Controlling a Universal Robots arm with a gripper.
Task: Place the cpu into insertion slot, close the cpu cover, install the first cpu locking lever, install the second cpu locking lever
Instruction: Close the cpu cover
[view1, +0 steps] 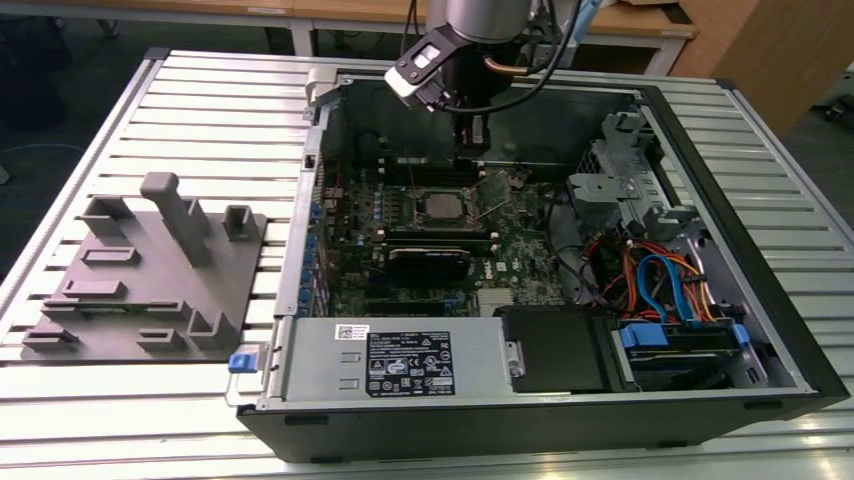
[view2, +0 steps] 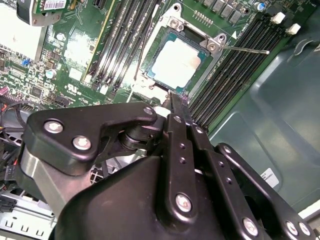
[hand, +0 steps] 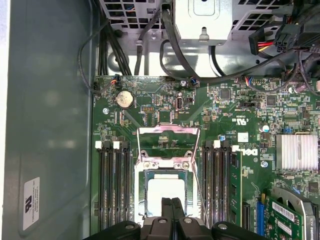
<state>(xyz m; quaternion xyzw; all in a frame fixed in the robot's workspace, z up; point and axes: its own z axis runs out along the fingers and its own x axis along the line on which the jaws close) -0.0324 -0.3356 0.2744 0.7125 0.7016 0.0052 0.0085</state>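
The gripper (hand: 170, 201) hangs inside the open computer case (view1: 534, 425), its two black fingers (hand: 164, 212) pressed together with nothing between them. Just beyond and below the tips, the cpu (hand: 167, 192) sits flat in the insertion slot (hand: 141, 192) (silver top facing up). Farther out past the chip, the cpu cover (hand: 169, 131) stands raised open. In the second wrist view a thin locking lever (view2: 245, 49) juts sideways over the memory slots (view2: 235, 65), off to one side of the fingertips.

Slatted table (view1: 200, 100): computer case (view1: 534, 425), grey fixture (view1: 147, 270).
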